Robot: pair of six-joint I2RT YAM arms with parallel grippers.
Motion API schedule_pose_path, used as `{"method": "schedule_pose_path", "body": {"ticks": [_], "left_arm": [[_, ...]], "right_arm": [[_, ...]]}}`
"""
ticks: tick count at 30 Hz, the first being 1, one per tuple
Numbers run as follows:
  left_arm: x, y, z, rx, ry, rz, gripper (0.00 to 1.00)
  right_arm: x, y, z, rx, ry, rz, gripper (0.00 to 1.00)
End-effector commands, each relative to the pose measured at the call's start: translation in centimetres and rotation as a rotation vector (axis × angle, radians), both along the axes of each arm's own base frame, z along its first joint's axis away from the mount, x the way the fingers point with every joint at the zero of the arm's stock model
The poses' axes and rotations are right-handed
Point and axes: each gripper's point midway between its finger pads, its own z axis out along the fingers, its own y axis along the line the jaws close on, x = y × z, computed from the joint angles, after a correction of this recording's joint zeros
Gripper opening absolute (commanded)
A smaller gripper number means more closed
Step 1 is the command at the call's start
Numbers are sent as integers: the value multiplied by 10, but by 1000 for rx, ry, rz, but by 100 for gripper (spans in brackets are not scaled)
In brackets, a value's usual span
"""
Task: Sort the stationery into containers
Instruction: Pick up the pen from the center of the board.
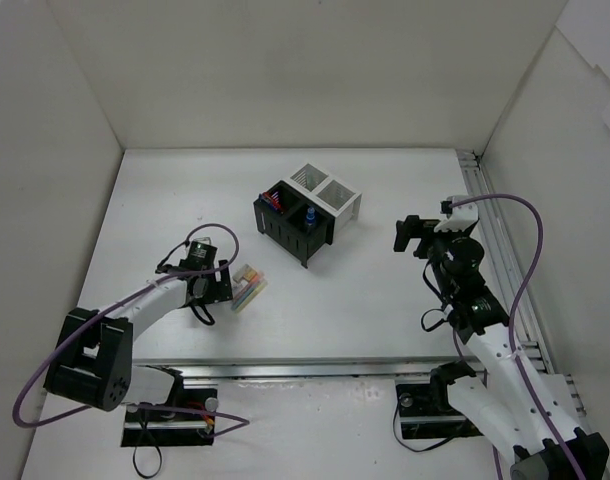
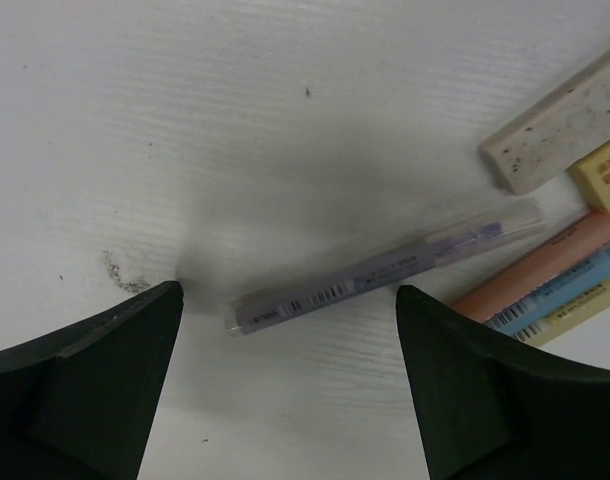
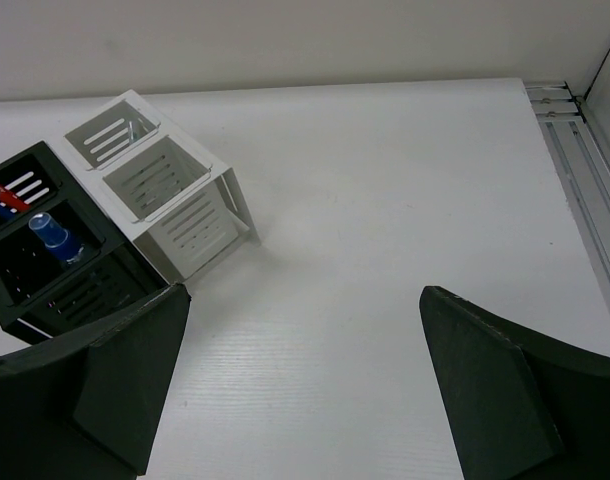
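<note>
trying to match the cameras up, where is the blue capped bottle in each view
Top external: the bottle stands in the right-hand black bin, mid-table.
Left wrist: not in it.
Right wrist: far left, the bottle is upright in a black bin.
Shared landmark: the white bins, next to it in both those views.

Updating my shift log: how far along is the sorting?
Done: pens and a blue-capped bottle stand in the black bins. In hand: nothing yet; the open left claw straddles a purple marker. Left: that marker, the eraser and pastel markers beside it. Right claw open, empty.
</note>
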Motion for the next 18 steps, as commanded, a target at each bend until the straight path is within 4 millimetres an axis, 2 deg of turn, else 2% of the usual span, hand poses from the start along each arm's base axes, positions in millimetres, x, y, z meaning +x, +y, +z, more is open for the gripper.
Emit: {"method": "schedule_pose_path", "body": {"ticks": [1,9,10,12,16,18], "left_arm": [[25,-10,16,-23,-62,-56,81],[33,-12,12,-5,-22,-91,79],[39,-14,17,-4,-27,-95,78],[38,-14,12,19,5,-111,75],[40,-16,11,34,29,-124,58],[37,-20,12,52,40,-151,56]], "right_arm": [[8,1,35,20,-93,-1,98],[11,-3,34,6,-93,-16,98],[11,-2,33,5,-88,-13,98],[12,-2,31,0,-83,-15,98],[12,-5,30,-7,-82,-29,98],[12,-6,31,-8,-85,-35,98]]}}
